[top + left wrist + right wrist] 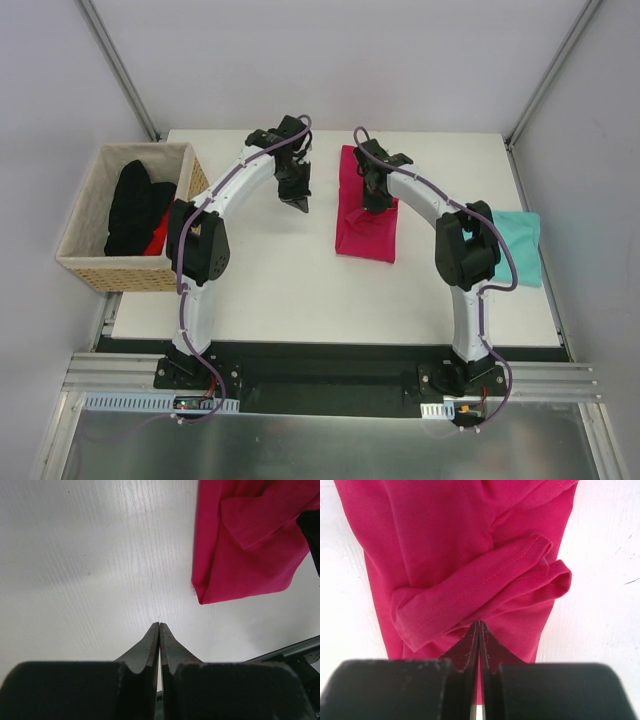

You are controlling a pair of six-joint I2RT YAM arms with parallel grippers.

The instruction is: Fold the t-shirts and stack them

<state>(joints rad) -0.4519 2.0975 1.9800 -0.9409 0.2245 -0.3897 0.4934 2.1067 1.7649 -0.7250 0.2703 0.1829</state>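
You've got the magenta t-shirt (365, 238) folded into a long narrow strip, lying front to back just right of the table's (270, 280) middle. A stitched sleeve hem is bunched loosely on top. Your teal t-shirt (522, 245) lies at the table's right edge, well apart and only partly in view.

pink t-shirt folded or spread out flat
Folded, at least partly: the pink t-shirt lies as a narrow strip, a hemmed sleeve doubled over on top.

teal t-shirt (524, 238) half hidden, behind right arm (466, 256)
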